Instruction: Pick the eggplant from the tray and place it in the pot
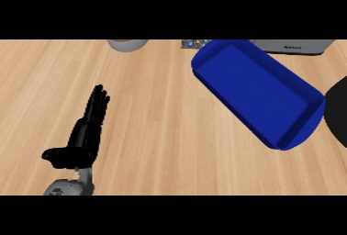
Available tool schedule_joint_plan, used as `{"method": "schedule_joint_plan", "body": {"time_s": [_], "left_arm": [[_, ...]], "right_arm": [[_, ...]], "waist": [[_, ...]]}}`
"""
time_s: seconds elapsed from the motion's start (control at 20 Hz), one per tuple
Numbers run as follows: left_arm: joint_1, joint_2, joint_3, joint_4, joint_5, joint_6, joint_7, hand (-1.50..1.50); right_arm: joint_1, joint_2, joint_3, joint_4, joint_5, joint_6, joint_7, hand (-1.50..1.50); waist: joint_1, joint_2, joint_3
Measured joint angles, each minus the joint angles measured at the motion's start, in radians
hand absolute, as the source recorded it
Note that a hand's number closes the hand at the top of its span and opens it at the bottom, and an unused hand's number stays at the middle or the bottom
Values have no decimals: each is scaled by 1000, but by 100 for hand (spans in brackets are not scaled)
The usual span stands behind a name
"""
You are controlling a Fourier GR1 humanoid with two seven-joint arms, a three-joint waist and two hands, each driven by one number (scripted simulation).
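A blue tray lies tilted across the upper right of the wooden counter, and nothing shows inside it. No eggplant is in view. A black curved shape at the right edge looks like part of the pot. My left hand rests at the lower left with its fingers straight, pointing away from me and holding nothing. My right hand does not show in the head view.
A grey round vessel with orange inside sits at the top edge, left of centre. A grey box-like appliance stands behind the tray at the top right. A small patterned item lies beside the tray's far corner.
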Motion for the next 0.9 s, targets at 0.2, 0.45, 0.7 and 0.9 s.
{"method": "schedule_joint_plan", "body": {"time_s": [0.2, 0.45, 0.7, 0.9], "left_arm": [[29, 9, 9, -22, 3, 1, 2, 0], [41, 2, 12, -29, -3, 16, 7, 0], [64, 9, 20, -34, 3, 7, -1, 0], [70, 11, 30, -25, 7, 6, -13, 0]], "right_arm": [[51, 29, -55, -18, 12, -28, -2, 150], [103, 45, -147, -30, -24, -73, -35, 150], [166, 70, -240, -28, -69, -119, -58, 150], [208, 102, -330, -41, -115, -140, -56, -150]], "waist": [[-20, -9, 0], [-39, -13, 1], [-47, -15, 1], [-54, -16, 1]]}}
